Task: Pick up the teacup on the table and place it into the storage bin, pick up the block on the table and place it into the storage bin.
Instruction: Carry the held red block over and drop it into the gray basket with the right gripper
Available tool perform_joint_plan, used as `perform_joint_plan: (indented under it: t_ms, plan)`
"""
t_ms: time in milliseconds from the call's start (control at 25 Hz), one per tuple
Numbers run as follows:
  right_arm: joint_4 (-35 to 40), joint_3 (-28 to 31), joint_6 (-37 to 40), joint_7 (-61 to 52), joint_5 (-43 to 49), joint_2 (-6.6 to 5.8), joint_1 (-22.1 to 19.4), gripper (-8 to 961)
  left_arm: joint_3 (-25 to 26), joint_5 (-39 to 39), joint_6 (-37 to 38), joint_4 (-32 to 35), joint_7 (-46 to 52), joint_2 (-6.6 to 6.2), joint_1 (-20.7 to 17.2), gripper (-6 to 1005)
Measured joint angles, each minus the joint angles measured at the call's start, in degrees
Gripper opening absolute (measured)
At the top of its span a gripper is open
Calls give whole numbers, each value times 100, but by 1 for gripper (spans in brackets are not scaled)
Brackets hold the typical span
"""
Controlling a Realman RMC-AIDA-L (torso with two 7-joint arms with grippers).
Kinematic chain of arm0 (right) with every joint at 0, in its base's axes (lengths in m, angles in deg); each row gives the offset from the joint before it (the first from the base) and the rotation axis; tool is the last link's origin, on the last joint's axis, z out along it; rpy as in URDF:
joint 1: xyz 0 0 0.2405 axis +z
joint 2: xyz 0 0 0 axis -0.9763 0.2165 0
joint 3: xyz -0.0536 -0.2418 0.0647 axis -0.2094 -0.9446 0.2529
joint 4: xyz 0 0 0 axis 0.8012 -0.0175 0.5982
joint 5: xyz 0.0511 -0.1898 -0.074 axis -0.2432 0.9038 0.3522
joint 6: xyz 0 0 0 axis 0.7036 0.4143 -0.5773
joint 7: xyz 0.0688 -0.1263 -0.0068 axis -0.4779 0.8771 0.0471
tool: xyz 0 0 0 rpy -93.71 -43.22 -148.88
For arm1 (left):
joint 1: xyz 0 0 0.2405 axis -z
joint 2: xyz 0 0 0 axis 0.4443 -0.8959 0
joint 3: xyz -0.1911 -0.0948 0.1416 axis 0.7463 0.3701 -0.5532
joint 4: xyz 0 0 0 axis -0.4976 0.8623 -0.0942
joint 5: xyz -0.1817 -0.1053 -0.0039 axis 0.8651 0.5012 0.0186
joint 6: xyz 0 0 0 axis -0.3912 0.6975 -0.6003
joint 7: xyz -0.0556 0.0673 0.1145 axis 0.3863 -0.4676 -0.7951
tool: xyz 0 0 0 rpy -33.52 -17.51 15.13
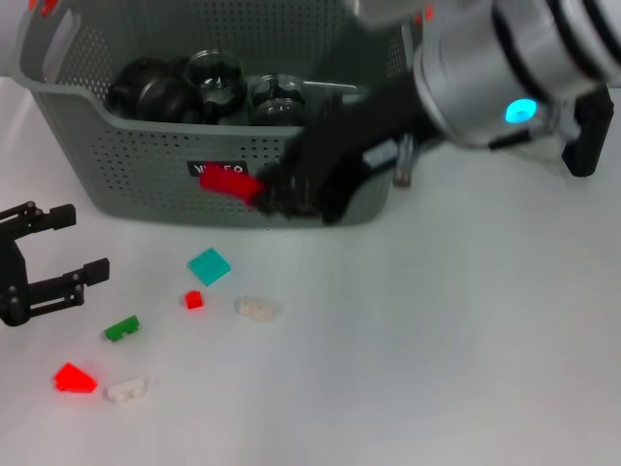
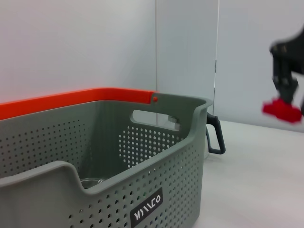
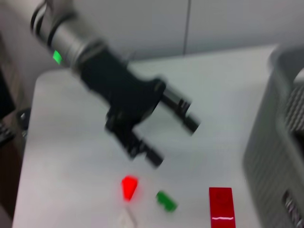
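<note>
The storage bin stands at the back of the table, its label facing me. My right gripper hangs just in front of the bin's front wall, shut on a red block. The left wrist view shows this block in the air beside the bin. In the right wrist view the block is well above the table. My left gripper rests open and empty at the table's left edge. Dark and clear glass vessels lie in the bin; which is the teacup I cannot tell.
Loose blocks lie in front of the bin: a teal one, a small red one, a white one, a green one, a red wedge and another white one. A dark handle shows to the right of the bin.
</note>
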Motion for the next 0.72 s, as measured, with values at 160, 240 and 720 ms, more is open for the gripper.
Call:
perform_joint_plan:
  t_ms: [160, 240, 720]
  plan:
    - [-54, 380, -98, 57, 180, -2, 310, 208, 4, 0, -1, -16, -8, 0, 5, 784]
    - [-249, 546, -394, 89, 376, 2, 527, 209, 6, 0, -1, -34, -8, 1, 23, 784]
    - [-3179, 577, -3350, 226, 1187, -8, 1772, 214, -50, 79, -65, -205, -1, 27, 164, 785]
